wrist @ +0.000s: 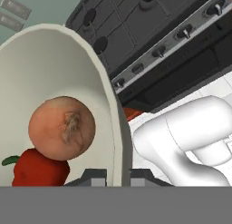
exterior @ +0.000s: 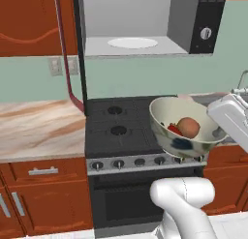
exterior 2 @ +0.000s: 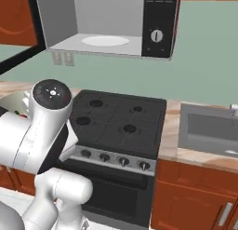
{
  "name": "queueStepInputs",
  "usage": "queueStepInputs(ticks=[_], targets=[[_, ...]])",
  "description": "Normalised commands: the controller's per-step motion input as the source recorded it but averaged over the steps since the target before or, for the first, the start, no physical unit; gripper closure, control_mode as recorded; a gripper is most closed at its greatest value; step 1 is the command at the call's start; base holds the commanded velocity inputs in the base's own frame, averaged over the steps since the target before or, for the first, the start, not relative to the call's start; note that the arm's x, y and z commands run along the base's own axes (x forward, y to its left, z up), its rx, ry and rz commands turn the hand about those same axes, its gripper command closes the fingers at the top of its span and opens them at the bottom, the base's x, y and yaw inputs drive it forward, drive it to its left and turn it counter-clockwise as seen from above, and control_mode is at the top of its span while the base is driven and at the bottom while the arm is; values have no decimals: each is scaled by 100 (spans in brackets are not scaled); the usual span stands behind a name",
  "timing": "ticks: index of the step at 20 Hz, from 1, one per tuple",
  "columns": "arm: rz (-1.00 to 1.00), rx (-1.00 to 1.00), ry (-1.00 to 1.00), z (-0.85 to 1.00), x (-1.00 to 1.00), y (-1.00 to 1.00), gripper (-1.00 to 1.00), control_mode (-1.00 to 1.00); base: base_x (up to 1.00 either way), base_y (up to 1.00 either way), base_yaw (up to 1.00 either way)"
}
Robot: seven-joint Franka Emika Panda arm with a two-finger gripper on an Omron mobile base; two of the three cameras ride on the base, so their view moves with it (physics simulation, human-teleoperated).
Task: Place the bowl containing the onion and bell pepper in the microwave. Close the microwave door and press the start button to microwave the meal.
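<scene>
Cream-white and deep, the bowl (exterior: 186,131) hangs in the air over the front right corner of the stove (exterior: 123,131), tilted so its mouth faces right and up in the left base view; its outside is blotched dark blue-grey near the base, its inside plain and pale; in the hand view the rim (wrist: 113,114) runs as a thick pale band up from between the fingertips. The gripper (wrist: 118,177) pinches that rim, one dark finger (wrist: 94,177) inside the wall and the other outside, the jaws drawn close on the thin ceramic. Inside lie the onion (wrist: 62,128), a smooth tan-orange ball with a rougher brown patch on one side, and the pepper (wrist: 38,170), glossy red with a small green stem, tucked just beside and partly under the onion; the two touch; both rest against the bowl's lower wall. The left base view shows the same pair, the onion (exterior: 188,127) to the right and the pepper (exterior: 174,129) a red sliver at its left. The microwave (exterior: 145,22) is mounted above the stove, well apart from the bowl; its pale grey cavity stands open with a white round plate (exterior: 132,42) on its floor; its dark panel (exterior: 208,20) carries a round white knob (exterior: 206,33); the door (exterior: 80,49) is swung out at the left, seen edge-on as a dark vertical bar. Marbled counter (exterior: 38,129) lies left of the stove; a sink (exterior 2: 209,131) lies right of it; red-brown cabinets (exterior: 43,194) sit below.
</scene>
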Motion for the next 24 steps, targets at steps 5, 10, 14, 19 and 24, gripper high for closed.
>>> queueStepInputs(ticks=[5, 10, 14, 19, 24], targets=[[0, 0, 0, 0, 0, 0, 100, 100, 30, -65, 33], [0, 0, 0, 0, 0, 0, 100, 100, 38, -29, 22], [0, 0, 0, 0, 0, 0, 100, 100, 33, 2, 10], [0, 0, 0, 0, 0, 0, 100, 100, 28, 9, 4], [0, 0, 0, 0, 0, 0, 100, 100, 24, 22, 0]])
